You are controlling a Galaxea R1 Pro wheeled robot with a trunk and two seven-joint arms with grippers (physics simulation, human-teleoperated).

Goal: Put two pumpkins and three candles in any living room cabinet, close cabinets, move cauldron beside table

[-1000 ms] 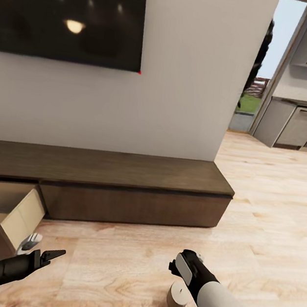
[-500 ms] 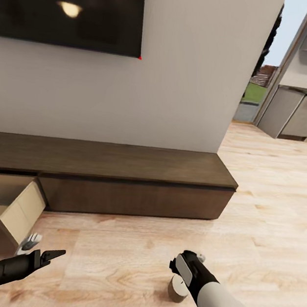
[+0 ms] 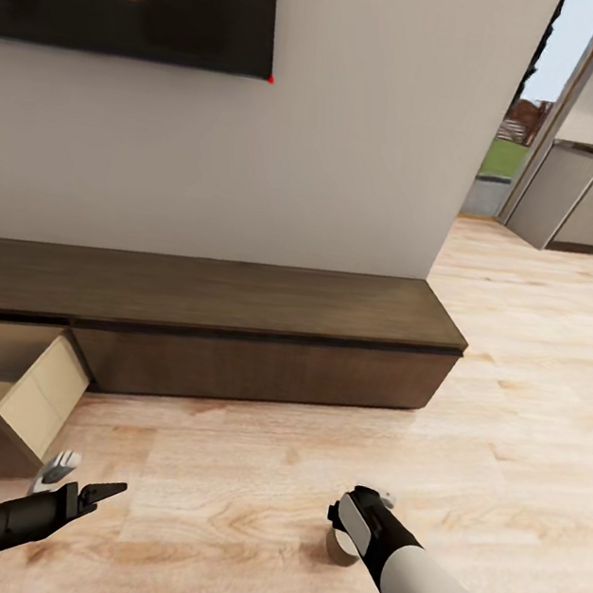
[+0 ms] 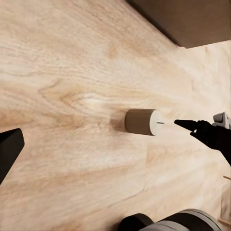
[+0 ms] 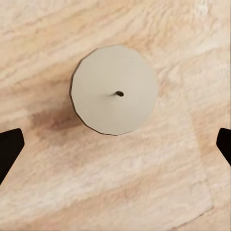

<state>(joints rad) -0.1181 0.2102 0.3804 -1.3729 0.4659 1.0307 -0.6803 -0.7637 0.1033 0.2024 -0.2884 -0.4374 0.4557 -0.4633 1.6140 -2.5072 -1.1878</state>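
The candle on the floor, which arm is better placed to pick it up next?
The right. The right gripper hangs directly over the candle, open, its fingertips either side. The left gripper is off toward the open cabinet drawer.

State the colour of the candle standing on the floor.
Pale beige-tan with a dark wick; the candle shows best in the right wrist view.

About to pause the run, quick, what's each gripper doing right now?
Left gripper: open, holding nothing.
Right gripper: open, fingers spread above the candle, holding nothing.
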